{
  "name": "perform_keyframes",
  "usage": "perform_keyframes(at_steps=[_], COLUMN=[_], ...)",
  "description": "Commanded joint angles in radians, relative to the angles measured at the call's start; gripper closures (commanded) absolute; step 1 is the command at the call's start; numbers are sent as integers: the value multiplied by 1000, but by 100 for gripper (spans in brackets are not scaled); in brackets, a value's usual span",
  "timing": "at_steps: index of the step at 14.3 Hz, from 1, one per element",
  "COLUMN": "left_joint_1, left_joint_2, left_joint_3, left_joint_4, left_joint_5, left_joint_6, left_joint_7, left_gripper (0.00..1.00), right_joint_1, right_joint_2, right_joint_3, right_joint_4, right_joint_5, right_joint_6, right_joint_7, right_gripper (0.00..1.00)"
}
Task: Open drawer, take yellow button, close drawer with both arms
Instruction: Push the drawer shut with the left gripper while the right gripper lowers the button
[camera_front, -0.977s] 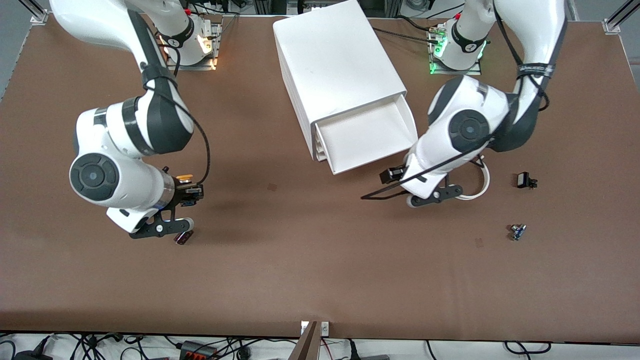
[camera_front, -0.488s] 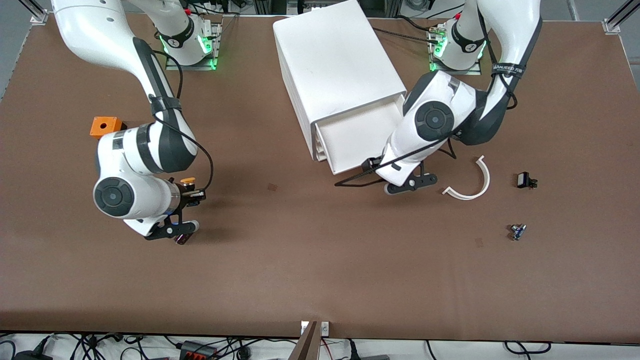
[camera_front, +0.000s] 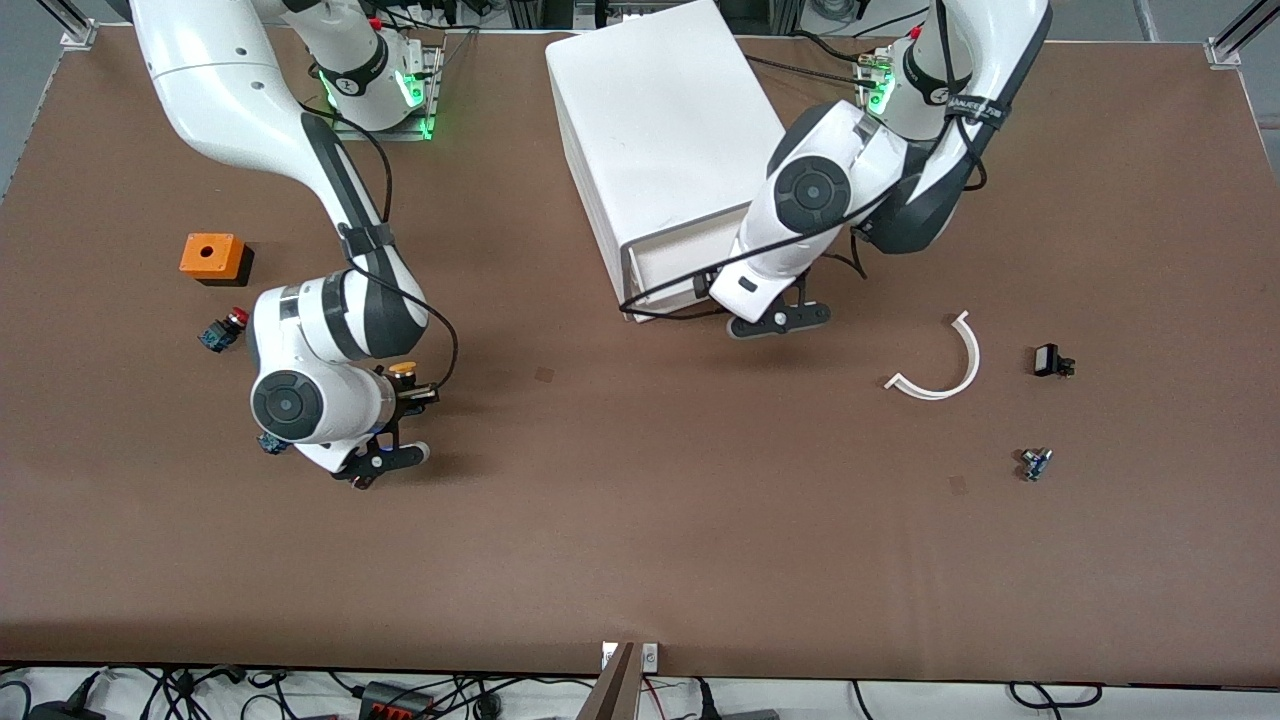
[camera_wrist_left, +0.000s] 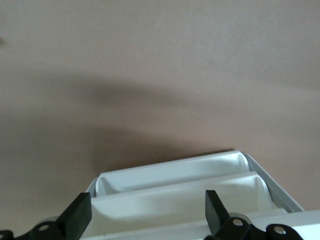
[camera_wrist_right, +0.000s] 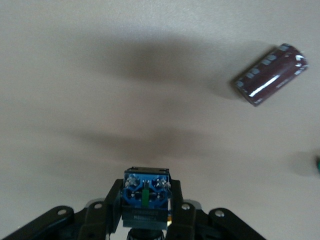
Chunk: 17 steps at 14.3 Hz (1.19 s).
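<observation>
The white cabinet (camera_front: 660, 120) stands at the table's middle, close to the arms' bases. Its top drawer (camera_front: 675, 265) is pushed in and its inside is hidden. My left gripper (camera_front: 772, 318) is at the drawer fronts (camera_wrist_left: 175, 200), open and empty, with its fingers (camera_wrist_left: 80, 215) spread wide. My right gripper (camera_front: 400, 395) hangs low over the table toward the right arm's end, shut on the button. The button's orange-yellow cap (camera_front: 403, 369) shows in the front view. Its blue body (camera_wrist_right: 146, 192) sits between the fingers in the right wrist view.
An orange box (camera_front: 211, 256), a red-capped button (camera_front: 222, 330) and a small blue part (camera_front: 271, 442) lie beside the right arm. A dark cylinder (camera_wrist_right: 270, 75) lies below the right gripper. A white curved strip (camera_front: 945, 365), a black part (camera_front: 1050, 360) and a small blue part (camera_front: 1035, 463) lie toward the left arm's end.
My left arm has pushed the open drawer into the cabinet. My right arm has swung toward the table's middle with the button, uncovering the orange box and the red-capped button.
</observation>
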Motion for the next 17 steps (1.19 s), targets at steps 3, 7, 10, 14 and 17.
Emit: perform_keyframes(at_steps=[3,7,10,14,17], left_joint_1=[13,13,13,15,21], left_joint_2=[-49,-53,-50,-53,-46], left_joint_3=[-65,-76,-76,-85,-85], left_joint_4=[-60,-60,-60,-57,-47], left_joint_5=[-8,-46,-66,-81,-81], left_joint_6=[-4,-17,-31,-45,-44], left_joint_7=[-80,-89,-89,-87,-86], left_gripper=[0,0,0,0,0], right_joint_1=[22,22,31,32,23], right_joint_2=[1,13,35,33,11], right_joint_3=[3,3,3,3,0], right_joint_4=[-41,-57,-65,-65,-53], right_joint_5=[14,14,14,14,12], right_joint_6=[47,70,96,95,89], right_joint_7=[1,3,9,15,9], right_gripper=[100,100,99,55,0])
